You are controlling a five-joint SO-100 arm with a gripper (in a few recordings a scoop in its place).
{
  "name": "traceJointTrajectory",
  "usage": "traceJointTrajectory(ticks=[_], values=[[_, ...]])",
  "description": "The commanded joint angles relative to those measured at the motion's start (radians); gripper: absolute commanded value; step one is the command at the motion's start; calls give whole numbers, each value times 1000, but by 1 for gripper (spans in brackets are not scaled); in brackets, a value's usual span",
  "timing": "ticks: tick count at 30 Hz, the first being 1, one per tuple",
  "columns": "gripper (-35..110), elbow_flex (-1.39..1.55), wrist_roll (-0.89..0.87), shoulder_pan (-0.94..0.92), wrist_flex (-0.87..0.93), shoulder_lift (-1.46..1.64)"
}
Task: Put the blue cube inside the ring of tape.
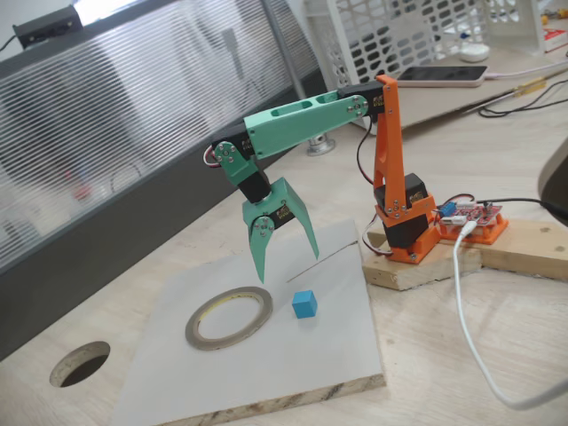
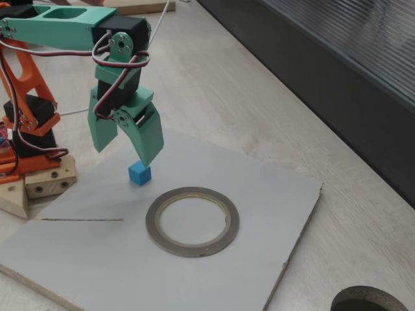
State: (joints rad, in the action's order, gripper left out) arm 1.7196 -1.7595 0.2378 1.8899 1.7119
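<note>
We see a pale wooden tabletop [image 1: 497, 319] carrying a grey-white board [image 1: 293, 355] whose near edge shows raw particle core. In both fixed views a thin dark slit [image 2: 81, 219] runs across part of this board. A round hole [image 1: 80, 363] is cut through the tabletop beyond the board's corner.

Next in size is the arm: an orange base and upright link [image 1: 390, 151] bolted on a wooden block [image 1: 461, 253], with a green forearm [image 1: 302, 122] reaching out over the board. A white cable [image 1: 470, 328] trails across the table to the right in this fixed view, and a white lattice basket [image 1: 408, 31] and a phone [image 1: 444, 76] lie at the far side.

The green gripper [image 1: 286, 264] hangs point-down above the board, its two fingers spread wide and holding nothing. It hovers clear of the surface.

The ring of tape [image 1: 229, 317] lies flat on the board, its hollow centre showing bare board. In the other fixed view it sits to the right of and nearer than the gripper [image 2: 125, 154].

The blue cube [image 1: 304, 304] rests on the board just beside the ring, outside it and not touching it. In the other fixed view we find the cube [image 2: 139, 173] directly under the gripper's tips, apart from them.
</note>
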Motion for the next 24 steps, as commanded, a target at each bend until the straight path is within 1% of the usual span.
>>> traceJointTrajectory(ticks=[1, 24], values=[[64, -9, 2, 15, 28, 3], [64, -8, 2, 8, 38, 2]])
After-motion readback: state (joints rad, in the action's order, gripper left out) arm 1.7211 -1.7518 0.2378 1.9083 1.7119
